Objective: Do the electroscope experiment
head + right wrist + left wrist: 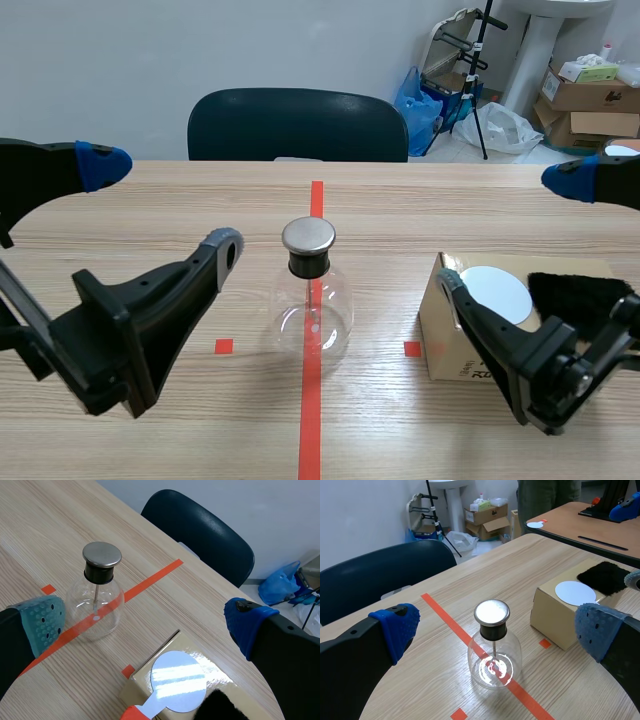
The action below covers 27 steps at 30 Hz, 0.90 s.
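Black and spread wide, my left gripper hovers over the left part of the wooden worktop. Its two fingers are far apart with nothing between them. One finger, with a blue pad, sits toward the far side. The other finger is lower and reaches in toward the centre.

At the worktop's middle the electroscope stands upright on the long orange-red tape line, between two small tape squares. It is a round clear glass flask with a black collar and a shiny metal cap. A thin rod hangs from the cap down into the glass. The electroscope stands apart from both of my grippers. Beyond it, across the worktop, a dark chair is pushed in.

To the right, a cardboard box sits just beside the right-hand tape square. A white disc lies flat on its top. The right wrist view shows a small tab on the disc ending in orange. A black fuzzy cloth lies next to the disc, on the box's right side.

My right gripper hangs by the box with its fingers spread well apart, gripping nothing. One blue-padded finger is high at the far right, and the other is lower, in front of the box.

On the floor behind, at the far right, are more cardboard cartons and a blue bag.
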Each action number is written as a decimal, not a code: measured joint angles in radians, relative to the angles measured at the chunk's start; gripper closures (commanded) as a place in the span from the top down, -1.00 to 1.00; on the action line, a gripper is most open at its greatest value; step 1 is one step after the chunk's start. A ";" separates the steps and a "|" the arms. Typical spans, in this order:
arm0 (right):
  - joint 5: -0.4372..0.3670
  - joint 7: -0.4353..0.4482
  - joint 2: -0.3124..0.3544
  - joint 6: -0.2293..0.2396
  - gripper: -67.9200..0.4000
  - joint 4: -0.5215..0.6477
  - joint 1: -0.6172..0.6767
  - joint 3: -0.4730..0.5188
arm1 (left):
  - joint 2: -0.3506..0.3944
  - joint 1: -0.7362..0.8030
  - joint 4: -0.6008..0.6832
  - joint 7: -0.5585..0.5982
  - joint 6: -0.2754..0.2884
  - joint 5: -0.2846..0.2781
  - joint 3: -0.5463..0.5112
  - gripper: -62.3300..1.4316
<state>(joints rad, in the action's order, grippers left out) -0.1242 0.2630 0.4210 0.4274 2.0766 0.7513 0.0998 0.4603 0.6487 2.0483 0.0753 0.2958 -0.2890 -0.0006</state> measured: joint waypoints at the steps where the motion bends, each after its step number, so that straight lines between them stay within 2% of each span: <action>1: 0.000 0.000 0.000 0.000 1.00 0.000 0.000 0.000 | 0.000 0.000 0.000 0.000 0.000 0.000 0.000 1.00; 22: 0.000 0.000 0.000 0.000 1.00 0.000 0.000 0.000 | 0.000 0.000 0.000 0.000 0.000 0.000 0.000 1.00; 27: 0.000 0.000 0.000 0.000 1.00 0.000 0.000 0.000 | 0.000 0.000 0.000 0.000 0.000 0.031 0.000 1.00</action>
<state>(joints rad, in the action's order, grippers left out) -0.1242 0.2630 0.4210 0.4274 2.0766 0.7513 0.0998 0.4603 0.6487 2.0483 0.0750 0.2962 -0.2577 -0.0006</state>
